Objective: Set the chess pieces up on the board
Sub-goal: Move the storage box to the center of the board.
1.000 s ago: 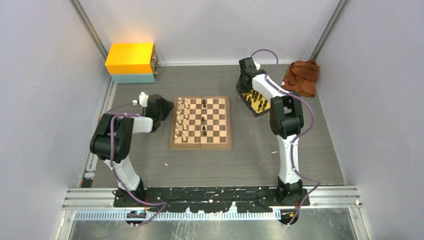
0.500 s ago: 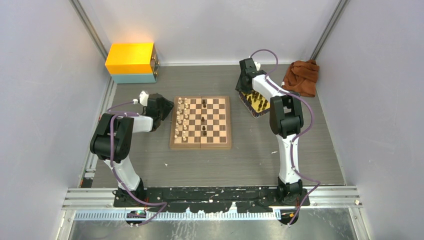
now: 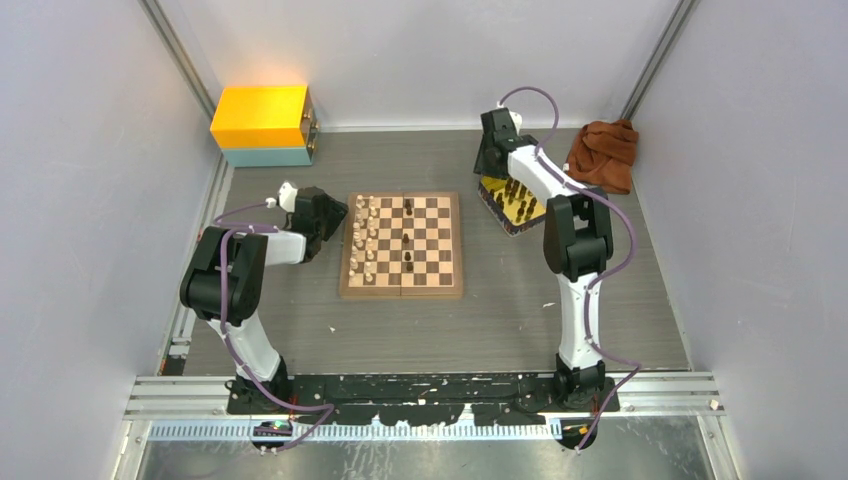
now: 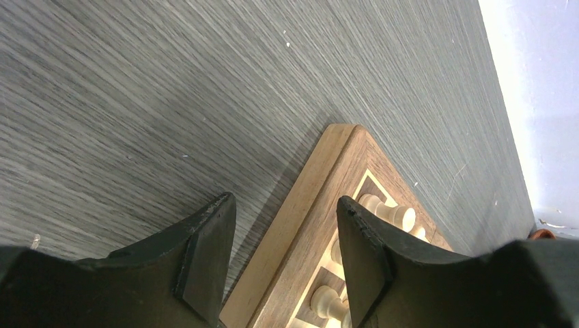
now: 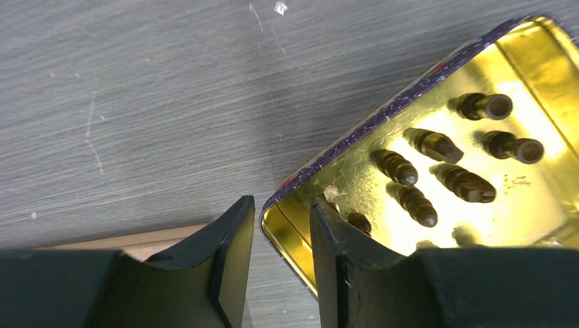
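Shifted a touch farther back from the board (image 3: pixel 402 245) over the last second, and sprung open along the way: talking of the right gripper (image 5: pixel 280 205) here. Released now, jaws apart, holding nothing, straddling the corner of the gold tray (image 5: pixel 539 205) closest to the board. Sitting just right of the board, that tray, and holding the dark chess pieces (image 5: pixel 434 145) in a loose cluster. Found beyond the fingertips and off to the right in the wrist view, slanting the same way along their length. Upright or tipped? Hard to call from here. One more tucked just behind the right-hand finger.

Over at the board's left edge: left gripper (image 4: pixel 285 205) parted as well, gripping nothing, border strip between the jaws. On the board itself, pale pieces (image 3: pixel 366 240) filling the two leftmost files, and five dark pieces (image 3: pixel 407 238) strung along a middle file. Nothing yet on the files nearest the tray.

Far nearer the tray, the right arm, so probably its job next: reach in over the rim, line up on one dark piece, close, carry it left to the board.
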Robot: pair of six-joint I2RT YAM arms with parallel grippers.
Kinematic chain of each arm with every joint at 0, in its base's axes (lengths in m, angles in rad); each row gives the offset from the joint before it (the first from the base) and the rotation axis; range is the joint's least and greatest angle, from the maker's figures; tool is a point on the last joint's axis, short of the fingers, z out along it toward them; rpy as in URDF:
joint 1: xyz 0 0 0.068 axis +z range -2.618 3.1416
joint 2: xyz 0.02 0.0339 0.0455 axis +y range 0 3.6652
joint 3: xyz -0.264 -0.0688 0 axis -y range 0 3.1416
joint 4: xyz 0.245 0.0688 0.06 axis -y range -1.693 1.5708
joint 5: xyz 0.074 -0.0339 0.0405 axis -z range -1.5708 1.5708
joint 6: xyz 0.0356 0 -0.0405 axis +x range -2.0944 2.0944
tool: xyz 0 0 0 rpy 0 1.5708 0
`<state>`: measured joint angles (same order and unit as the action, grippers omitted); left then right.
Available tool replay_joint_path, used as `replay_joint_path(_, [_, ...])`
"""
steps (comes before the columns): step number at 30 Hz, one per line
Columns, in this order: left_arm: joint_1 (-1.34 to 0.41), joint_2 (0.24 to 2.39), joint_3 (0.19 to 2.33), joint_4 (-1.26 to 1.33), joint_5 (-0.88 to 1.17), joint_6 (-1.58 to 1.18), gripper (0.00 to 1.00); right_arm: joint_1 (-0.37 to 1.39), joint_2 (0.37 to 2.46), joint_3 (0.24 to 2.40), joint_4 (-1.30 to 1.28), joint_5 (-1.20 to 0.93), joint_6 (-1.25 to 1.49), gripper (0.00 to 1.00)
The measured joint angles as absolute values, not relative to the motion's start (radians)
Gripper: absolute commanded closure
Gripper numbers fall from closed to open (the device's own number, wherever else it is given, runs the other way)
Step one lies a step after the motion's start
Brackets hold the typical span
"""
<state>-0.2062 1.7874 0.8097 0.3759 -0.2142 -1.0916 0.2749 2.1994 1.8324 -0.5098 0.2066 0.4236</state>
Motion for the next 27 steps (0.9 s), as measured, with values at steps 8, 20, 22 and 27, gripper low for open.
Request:
replay_joint_path(8, [-0.206, 1.784, 0.810, 0.368, -0.225, -1.091, 0.42, 0.282, 2.119, 1.835, -0.520, 0.239, 0.384, 0.58])
replay_joint_path(20, [-0.206, 1.769, 0.803, 0.346, -0.251, -1.092, 0.42, 0.426, 2.108, 1.998, -0.675, 0.235, 0.311, 0.58])
replay_joint_path(22, [-0.206, 1.768, 0.801, 0.346, -0.252, -1.092, 0.42, 0.459, 2.109, 2.027, -0.691, 0.226, 0.306, 0.58])
replay_joint_path(27, [-0.206, 1.757, 0.791, 0.346, -0.256, -1.092, 0.40, 0.527, 2.139, 2.075, -0.720, 0.202, 0.297, 0.58])
